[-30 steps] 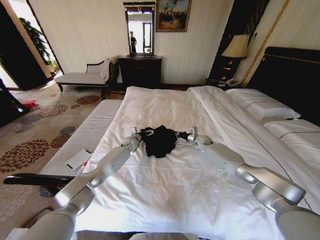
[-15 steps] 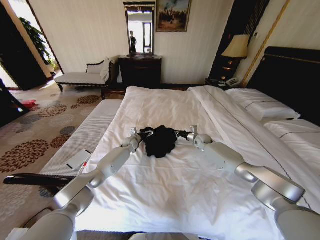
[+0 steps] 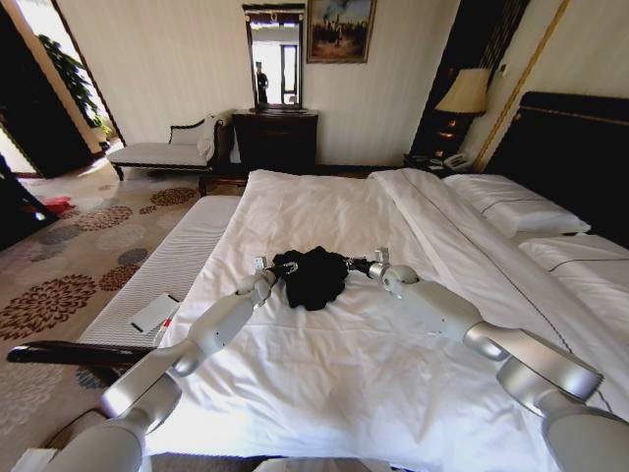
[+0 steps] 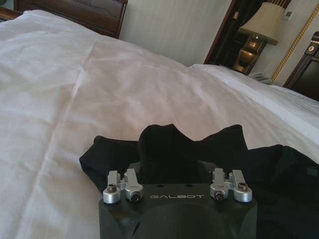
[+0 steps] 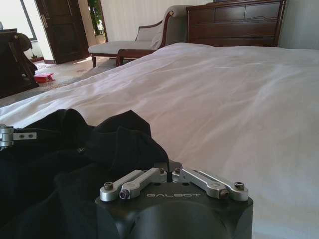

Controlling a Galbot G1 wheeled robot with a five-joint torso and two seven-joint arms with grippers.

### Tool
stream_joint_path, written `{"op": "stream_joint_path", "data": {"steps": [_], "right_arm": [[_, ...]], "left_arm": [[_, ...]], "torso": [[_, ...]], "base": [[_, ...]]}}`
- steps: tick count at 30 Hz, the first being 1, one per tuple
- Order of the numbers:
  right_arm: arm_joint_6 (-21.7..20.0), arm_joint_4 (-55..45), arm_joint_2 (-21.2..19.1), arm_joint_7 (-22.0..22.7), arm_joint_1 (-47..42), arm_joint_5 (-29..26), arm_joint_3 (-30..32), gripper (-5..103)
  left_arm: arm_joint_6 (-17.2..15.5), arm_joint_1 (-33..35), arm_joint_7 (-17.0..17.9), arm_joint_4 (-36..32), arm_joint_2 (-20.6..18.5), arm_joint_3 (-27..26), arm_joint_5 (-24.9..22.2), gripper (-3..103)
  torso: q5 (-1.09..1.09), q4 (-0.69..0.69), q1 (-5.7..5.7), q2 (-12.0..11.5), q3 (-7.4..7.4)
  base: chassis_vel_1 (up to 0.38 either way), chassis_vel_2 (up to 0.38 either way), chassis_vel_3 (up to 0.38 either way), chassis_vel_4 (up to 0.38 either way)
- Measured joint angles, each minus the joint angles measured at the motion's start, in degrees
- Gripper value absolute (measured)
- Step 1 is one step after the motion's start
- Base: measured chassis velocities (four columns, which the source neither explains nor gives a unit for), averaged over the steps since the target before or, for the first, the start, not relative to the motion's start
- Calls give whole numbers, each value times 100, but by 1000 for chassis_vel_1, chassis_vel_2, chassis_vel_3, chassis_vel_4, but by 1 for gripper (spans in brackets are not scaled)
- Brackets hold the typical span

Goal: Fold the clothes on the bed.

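The clothes, one black T-shirt (image 3: 314, 276), lie bunched in a small heap in the middle of the bed (image 3: 324, 374), on its white sheet. My left gripper (image 3: 278, 266) is at the heap's left edge. In the left wrist view its linkages stand wide apart, so it is open, and black fabric (image 4: 189, 147) humps up over its fingertips. My right gripper (image 3: 354, 264) is at the heap's right edge. Its linkages fold in to the centre, and it is shut (image 5: 166, 167) on a fold of the T-shirt (image 5: 75, 164).
White pillows (image 3: 516, 211) and the dark headboard (image 3: 580, 147) lie to the right. A striped white bench (image 3: 172, 270) runs along the bed's left side with a flat white item (image 3: 154, 313) on it. A chaise (image 3: 162, 152), dresser (image 3: 275, 138) and lamp (image 3: 464, 93) stand beyond.
My left arm has shifted slightly and its gripper sits a little lower at the shirt's left edge. The right arm and the heap have hardly moved.
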State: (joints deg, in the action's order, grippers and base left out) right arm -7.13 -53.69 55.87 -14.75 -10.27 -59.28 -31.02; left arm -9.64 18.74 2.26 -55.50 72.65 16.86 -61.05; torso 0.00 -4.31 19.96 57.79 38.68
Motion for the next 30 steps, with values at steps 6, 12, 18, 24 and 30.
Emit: {"op": "stream_joint_path", "data": {"steps": [6, 12, 18, 24, 30], "right_arm": [[-2, -12, -10, 5, 1, 0, -7, 0], [-2, -21, -24, 9, -8, -6, -8, 0], [-2, -60, -28, 24, -39, -6, -8, 0], [3, -84, -28, 27, -47, -6, 18, 0], [-83, -840, -158, 267, -249, -84, 460, 0]], "left_arm": [[-9, 22, -2, 11, -1, 9, -37, 38], [-13, 70, 3, -3, -8, 18, -35, 22], [-14, 108, 14, -76, -58, -1, -32, 2], [-23, 132, 40, -214, -151, -43, -34, 1], [-77, 189, 206, -1034, -545, -160, -46, 1]], "torso": [[0, 0, 0, 0, 0], [0, 1, 0, 0, 0], [0, 0, 0, 0, 0], [0, 1, 0, 0, 0], [-1, 1, 0, 0, 0]], "base": [[0, 0, 0, 0], [0, 0, 0, 0], [0, 0, 0, 0], [0, 0, 0, 0], [0, 0, 0, 0]]}}
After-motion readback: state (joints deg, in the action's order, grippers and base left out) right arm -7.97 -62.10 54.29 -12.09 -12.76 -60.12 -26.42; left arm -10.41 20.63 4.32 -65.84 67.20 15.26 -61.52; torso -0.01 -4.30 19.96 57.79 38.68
